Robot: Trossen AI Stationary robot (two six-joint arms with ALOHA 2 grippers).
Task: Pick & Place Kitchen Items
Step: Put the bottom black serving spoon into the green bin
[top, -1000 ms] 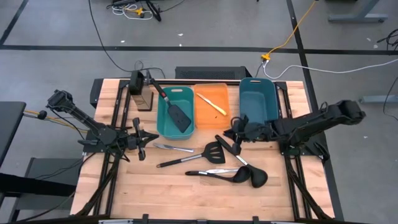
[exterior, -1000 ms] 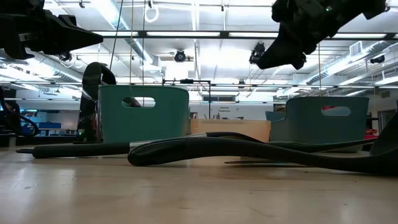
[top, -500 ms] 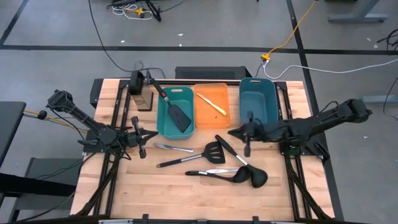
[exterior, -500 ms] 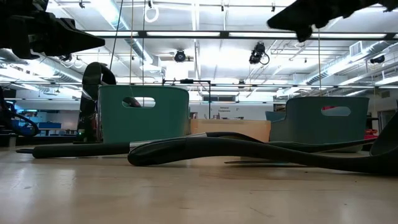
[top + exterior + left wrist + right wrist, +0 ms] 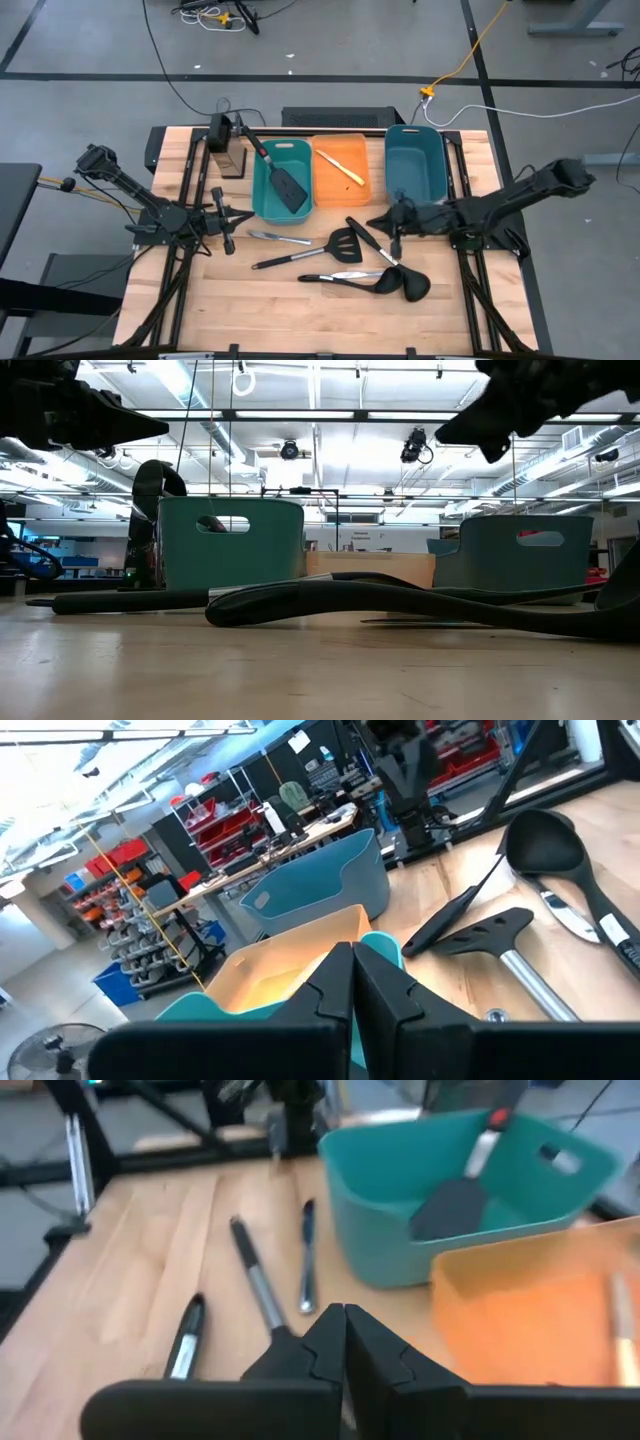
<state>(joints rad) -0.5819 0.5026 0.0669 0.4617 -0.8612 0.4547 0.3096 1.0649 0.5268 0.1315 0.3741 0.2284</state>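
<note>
Binned spatula (image 5: 283,178) lies diagonally, handle apparently toward the table's back-left.

A workshop: stocked shelving racks (image 5: 215,815), exposed ceiling ducts (image 5: 215,435).

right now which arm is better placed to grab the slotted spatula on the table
Right. The right gripper, shut and empty, hovers just beside the slotted spatula. The left gripper, also shut, sits near the table's left edge, farther off.
</note>
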